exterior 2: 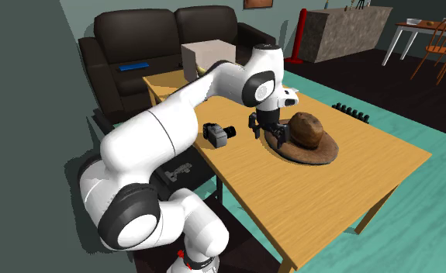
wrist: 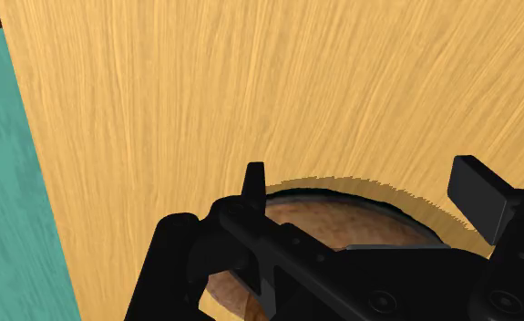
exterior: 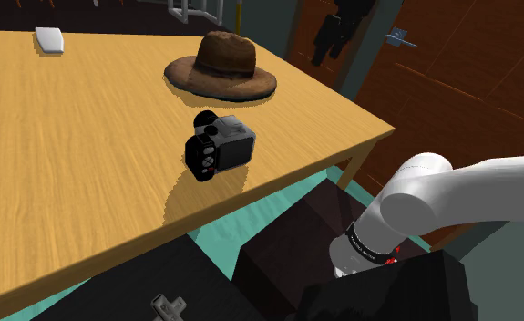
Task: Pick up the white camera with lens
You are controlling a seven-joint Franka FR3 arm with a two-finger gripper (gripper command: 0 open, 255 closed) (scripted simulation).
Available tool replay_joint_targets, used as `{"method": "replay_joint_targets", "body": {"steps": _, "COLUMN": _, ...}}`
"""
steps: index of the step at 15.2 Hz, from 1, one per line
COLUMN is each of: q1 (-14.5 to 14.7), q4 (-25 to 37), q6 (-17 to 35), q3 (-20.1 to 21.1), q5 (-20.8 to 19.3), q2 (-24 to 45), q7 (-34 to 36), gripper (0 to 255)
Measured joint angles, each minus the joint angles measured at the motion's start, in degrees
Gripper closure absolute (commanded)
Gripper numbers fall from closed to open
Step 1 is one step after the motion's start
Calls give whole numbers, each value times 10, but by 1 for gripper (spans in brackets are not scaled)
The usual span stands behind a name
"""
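The camera (exterior: 220, 146) is a grey box with a black lens and black grip, and it lies near the wooden table's (exterior: 77, 173) front edge. In the second exterior view the camera (exterior 2: 216, 133) sits just left of my gripper (exterior 2: 267, 133). The gripper hangs over the near rim of a brown hat (exterior 2: 306, 135), a short way from the camera. In the wrist view my gripper (wrist: 367, 193) is open, its fingers (wrist: 254, 182) apart above the hat's brim (wrist: 342, 219), with nothing held.
The brown hat (exterior: 221, 66) lies just behind the camera. A small white object (exterior: 49, 39) rests at the table's far corner. A cardboard box (exterior 2: 207, 56) stands at the table's sofa end, before a dark sofa (exterior 2: 136, 39). Teal floor (wrist: 14, 182) lies past the table edge.
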Motion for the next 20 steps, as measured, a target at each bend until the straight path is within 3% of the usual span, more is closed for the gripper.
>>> {"method": "replay_joint_targets", "body": {"steps": 2, "q1": 1, "q4": 0, "q6": -1, "q3": 7, "q5": 4, "q2": 2, "q7": 9, "gripper": 0}}
{"method": "replay_joint_targets", "body": {"steps": 9, "q1": 11, "q4": 10, "q6": 1, "q3": 87, "q5": 60, "q2": 56, "q7": 125, "gripper": 0}}
{"method": "replay_joint_targets", "body": {"steps": 20, "q1": 20, "q4": 87, "q6": 24, "q3": 213, "q5": 130, "q2": 207, "q7": 321, "gripper": 0}}
